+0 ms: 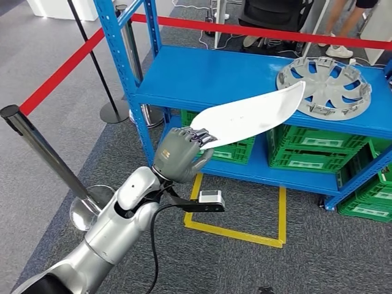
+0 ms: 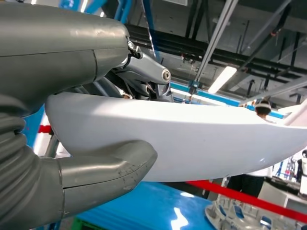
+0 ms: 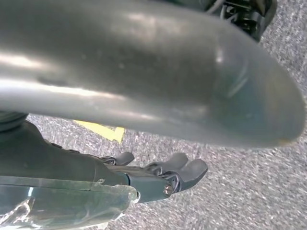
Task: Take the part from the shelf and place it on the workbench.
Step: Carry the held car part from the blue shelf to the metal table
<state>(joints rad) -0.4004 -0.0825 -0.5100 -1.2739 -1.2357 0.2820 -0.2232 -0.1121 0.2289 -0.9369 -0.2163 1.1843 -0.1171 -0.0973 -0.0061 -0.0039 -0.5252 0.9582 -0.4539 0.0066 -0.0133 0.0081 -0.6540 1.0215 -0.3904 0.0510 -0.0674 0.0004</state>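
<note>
The part is a long, curved white panel [image 1: 249, 115] and my left hand [image 1: 181, 154] grips its near end. In the head view it hangs in the air in front of the blue shelf [image 1: 208, 79], its far tip over the shelf's top deck near a silver hubcap [image 1: 326, 86]. The left wrist view shows the white panel [image 2: 188, 139] clamped between the grey thumb [image 2: 108, 167] and the fingers [image 2: 148, 69]. My right hand [image 3: 72, 167] hangs over grey carpet with its fingers [image 3: 181, 170] held apart from the thumb and nothing in them.
Green crates [image 1: 310, 150] fill the shelf's lower level, with more at the right [image 1: 370, 196]. Red barrier tape [image 1: 60, 73] runs between stanchions [image 1: 44, 153] on my left and behind the shelf. A yellow tape outline [image 1: 240, 233] marks the carpet. People's legs [image 1: 342, 24] stand beyond the tape.
</note>
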